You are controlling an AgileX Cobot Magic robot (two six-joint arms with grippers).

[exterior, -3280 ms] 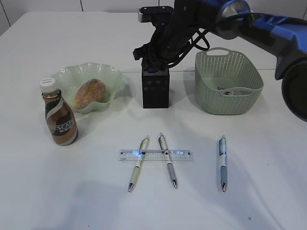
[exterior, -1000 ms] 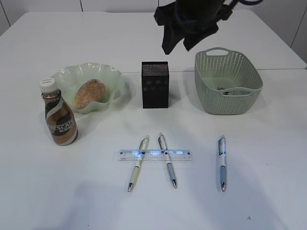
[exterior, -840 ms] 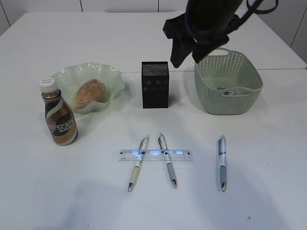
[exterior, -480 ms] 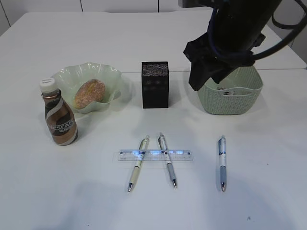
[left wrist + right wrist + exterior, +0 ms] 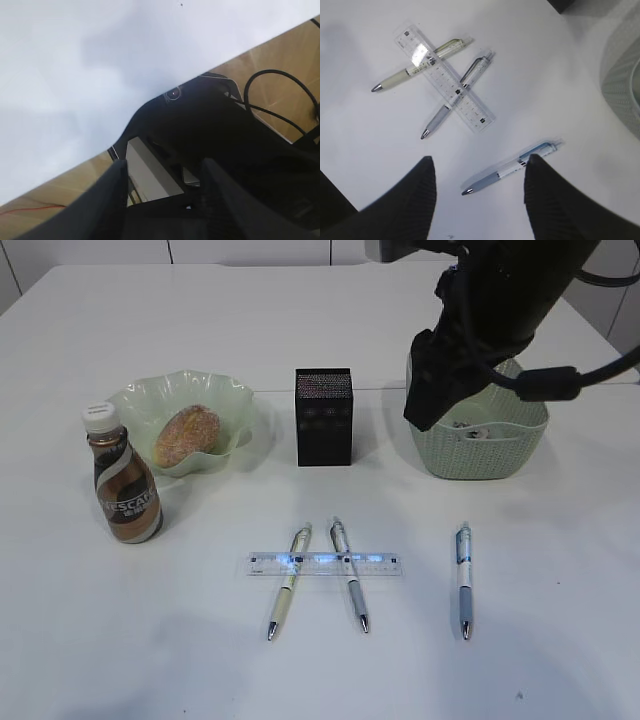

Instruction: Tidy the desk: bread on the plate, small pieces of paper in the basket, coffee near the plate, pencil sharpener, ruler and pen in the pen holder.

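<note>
On the white bench [image 5: 560, 570] the bread [image 5: 187, 435] lies in the pale green plate [image 5: 135, 400], with the coffee [image 5: 124, 484] upright just beside the plate's near-left rim. The black pen holder [image 5: 323, 416] stands between the plate and the basket [image 5: 500, 450], which holds some small scraps that are too small to make out. Nearer the front edge the clear ruler [image 5: 324, 564] lies crosswise on top of two pens — a pale cream one [image 5: 288, 581] and a grey one [image 5: 350, 574] — while a blue pen [image 5: 463, 578] lies apart to the right. The right gripper [image 5: 479, 192] hangs above the bench with its jaws apart and nothing between them; in its wrist view the blue pen [image 5: 509, 167] lies between the two fingertips, well below them. From the front, the right arm [image 5: 480, 320] covers the basket's left rim. The left gripper [image 5: 162, 195] is off to the side of the bench, jaws apart and holding nothing, with floor and cables behind it.
</note>
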